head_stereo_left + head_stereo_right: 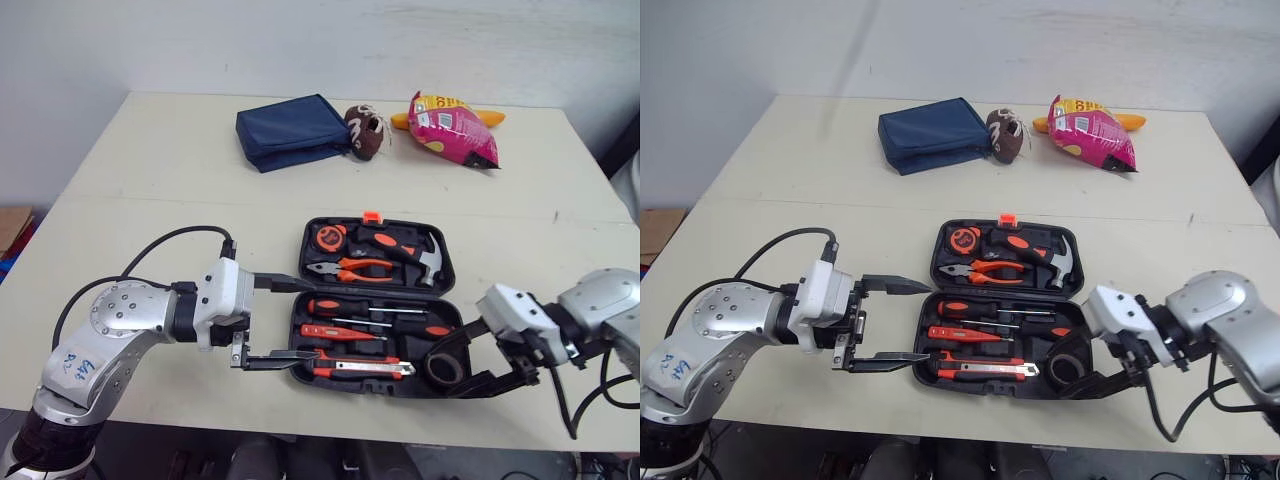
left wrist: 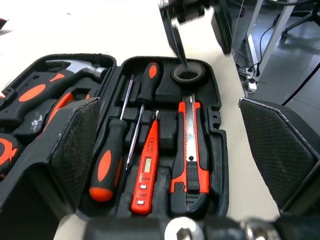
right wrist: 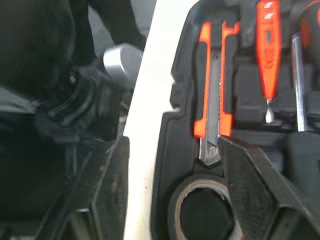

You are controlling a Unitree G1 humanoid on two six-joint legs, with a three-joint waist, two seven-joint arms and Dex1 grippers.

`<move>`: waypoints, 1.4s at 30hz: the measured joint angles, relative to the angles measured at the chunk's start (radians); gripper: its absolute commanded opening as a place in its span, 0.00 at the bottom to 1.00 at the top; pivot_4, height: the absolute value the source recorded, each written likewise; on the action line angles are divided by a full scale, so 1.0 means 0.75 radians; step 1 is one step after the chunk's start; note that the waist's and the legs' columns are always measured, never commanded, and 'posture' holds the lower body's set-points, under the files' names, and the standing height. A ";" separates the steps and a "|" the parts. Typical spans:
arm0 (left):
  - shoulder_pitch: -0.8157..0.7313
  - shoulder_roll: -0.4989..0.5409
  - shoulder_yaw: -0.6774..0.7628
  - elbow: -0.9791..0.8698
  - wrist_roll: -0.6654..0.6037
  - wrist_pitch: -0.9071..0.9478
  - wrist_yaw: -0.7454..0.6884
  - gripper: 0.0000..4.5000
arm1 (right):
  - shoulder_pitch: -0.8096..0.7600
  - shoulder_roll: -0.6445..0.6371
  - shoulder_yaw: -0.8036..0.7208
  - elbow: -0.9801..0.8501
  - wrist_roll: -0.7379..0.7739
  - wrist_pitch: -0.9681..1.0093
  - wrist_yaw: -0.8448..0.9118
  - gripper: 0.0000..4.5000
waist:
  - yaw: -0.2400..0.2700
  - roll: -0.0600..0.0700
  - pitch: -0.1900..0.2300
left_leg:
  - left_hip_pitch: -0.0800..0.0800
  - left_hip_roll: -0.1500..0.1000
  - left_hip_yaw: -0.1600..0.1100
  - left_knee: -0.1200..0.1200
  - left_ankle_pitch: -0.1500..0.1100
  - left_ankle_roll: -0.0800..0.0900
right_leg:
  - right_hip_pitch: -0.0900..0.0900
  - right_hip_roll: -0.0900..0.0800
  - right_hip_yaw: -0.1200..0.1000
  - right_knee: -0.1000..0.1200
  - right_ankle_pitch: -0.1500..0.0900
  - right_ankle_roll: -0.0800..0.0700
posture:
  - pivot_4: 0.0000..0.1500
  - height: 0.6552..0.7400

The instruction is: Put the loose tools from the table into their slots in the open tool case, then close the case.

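The tool case [image 1: 306,250] lies open and flat near the front edge of the surface [image 1: 150,200], its lid half on the far side. The lid holds a tape measure [image 1: 327,237], pliers [image 1: 350,269] and a hammer [image 1: 410,250]. The near half holds an orange-handled screwdriver [image 1: 345,308], a tester pen [image 1: 340,333], a utility knife [image 1: 365,368] and, in its right corner, a black tape roll [image 2: 199,76]. My right pincer [image 1: 443,376] is spread open at that corner and holds nothing: one finger is over the case on the far side of the tape roll, while the other sits outside the case's front wall, over the bare strip of surface. My left pincer [image 1: 915,322] is spread wide and empty at the left end of the near half, with one finger by the hinge line and the other at the front corner. Well behind the case, towards the far edge, lie a navy pouch [image 1: 292,130], a small brown object [image 1: 365,130] just beside it, and a pink snack bag [image 1: 452,128].
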 measured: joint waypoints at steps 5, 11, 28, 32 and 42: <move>0.019 0.001 0.005 0.000 0.000 -0.002 0.002 1.00 | 0.043 0.105 -0.019 0.035 0.033 -0.045 -0.009 0.40 | 0.000 -0.001 0.000 | 0.000 0.001 0.000 0.000 -0.001 0.001 | 0.000 0.000 0.000 0.000 0.000 0.000 | 1.00 1.00; 0.058 0.013 0.021 -0.001 0.001 -0.008 0.011 1.00 | 0.156 0.252 0.040 0.213 -0.126 -0.283 -0.028 0.01 | 0.000 -0.001 0.000 | -0.002 0.000 0.001 0.004 -0.002 0.002 | 0.000 -0.001 0.000 0.000 0.000 0.001 | 1.00 1.00; 0.130 0.065 0.186 0.221 0.078 -0.056 0.059 1.00 | 0.227 0.399 -0.041 0.387 -0.110 -0.436 -0.161 0.01 | -0.001 -0.004 -0.002 | 0.004 0.001 0.001 0.005 -0.008 0.010 | 0.006 -0.003 -0.002 0.001 0.003 -0.001 | 1.00 1.00; 0.118 0.069 0.207 0.333 0.151 -0.072 0.094 0.70 | 0.139 0.395 -0.174 0.339 -0.038 -0.303 -0.299 0.00 | 0.000 -0.003 -0.002 | 0.001 0.001 0.001 0.004 -0.008 0.010 | 0.001 -0.002 -0.002 0.002 0.003 -0.002 | 1.00 1.00; -0.110 -0.029 -0.093 0.604 0.357 -0.021 0.128 0.01 | 0.067 0.322 -0.196 0.595 -0.217 -0.304 -0.397 0.00 | 0.031 -0.001 -0.001 | -0.002 0.000 0.005 0.006 -0.009 0.008 | -0.001 -0.004 -0.002 -0.001 0.002 -0.001 | 1.00 1.00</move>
